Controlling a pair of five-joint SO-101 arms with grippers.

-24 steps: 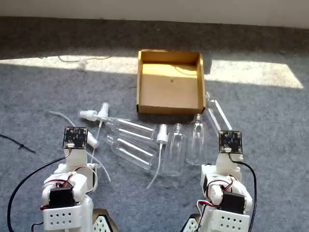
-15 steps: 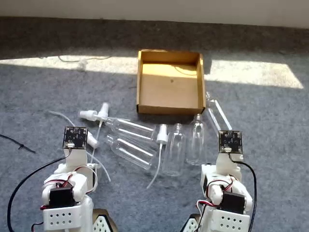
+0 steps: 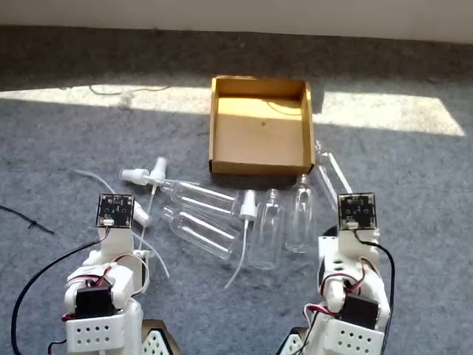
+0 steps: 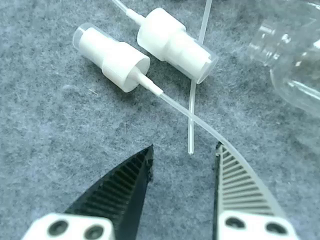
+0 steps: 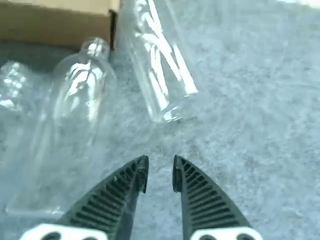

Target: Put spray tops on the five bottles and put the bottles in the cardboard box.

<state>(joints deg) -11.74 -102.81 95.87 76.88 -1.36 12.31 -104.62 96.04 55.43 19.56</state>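
Just beyond my left fingers (image 4: 135, 175), on the grey carpet (image 4: 55, 130), lie two white spray tops. The near top (image 4: 112, 60) is ahead and to the left and the far top (image 4: 175, 40) touches it from behind. The near top's dip tube (image 4: 200, 125) trails back to my pale fingertip. Left fingers are part open, holding nothing. An uncapped bottle neck (image 4: 292, 65) sits off past the pale finger.

Right fingers (image 5: 127, 190) have a narrow gap only and hold nothing. Straight ahead is the slim bottle (image 5: 160, 65), base toward me. Beside it is the round-shouldered bottle (image 5: 70, 115), its neck pointing at the cardboard box (image 5: 55, 22) farther ahead.

The box looks empty from overhead. No bottle is capped yet, as far as I can tell; clear plastic is hard to read.

Handling guess: the tops are light and stiff at the collar, with a floppy tube, so pinch the collar, never the tube. The bottles are thin, light and slick and will likely roll. Take one across the body near the shoulder, with a gentle squeeze.
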